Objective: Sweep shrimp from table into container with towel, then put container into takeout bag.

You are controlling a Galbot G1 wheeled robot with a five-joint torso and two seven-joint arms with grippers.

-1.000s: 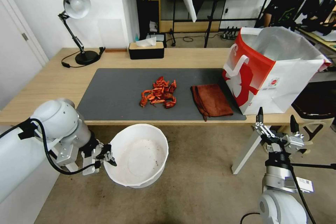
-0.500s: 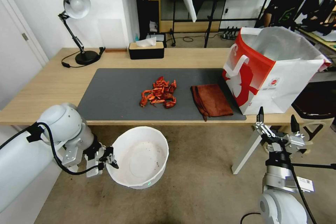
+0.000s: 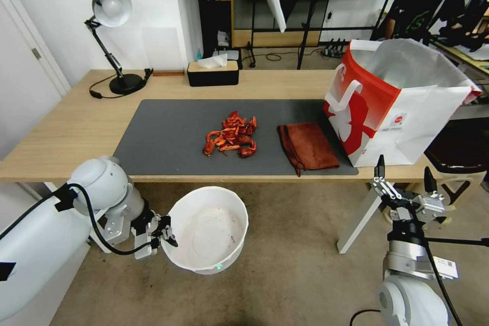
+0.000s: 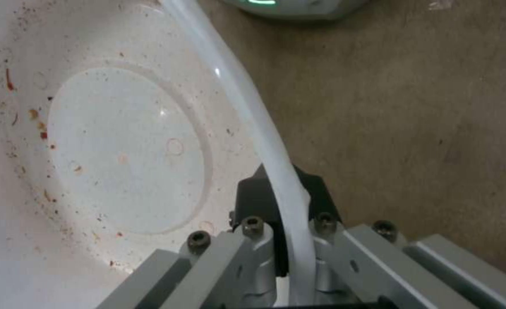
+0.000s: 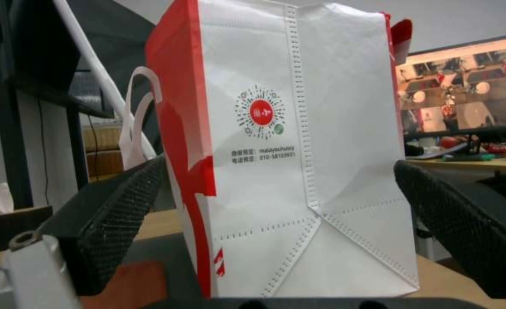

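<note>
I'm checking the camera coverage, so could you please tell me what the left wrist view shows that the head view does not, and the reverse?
Left wrist view alone: the left gripper's fingers clamped on the container's rim, one inside and one outside. Head view alone: the shrimp and towel on the table, the takeout bag and the open right gripper. Both: the container held by the left gripper below the table edge.

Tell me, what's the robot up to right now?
Left tool shut on round white plastic bowl's rim, below the table edge. Right tool open, idle. Red-orange shrimp heap unswept; rust-brown towel untouched.
</note>
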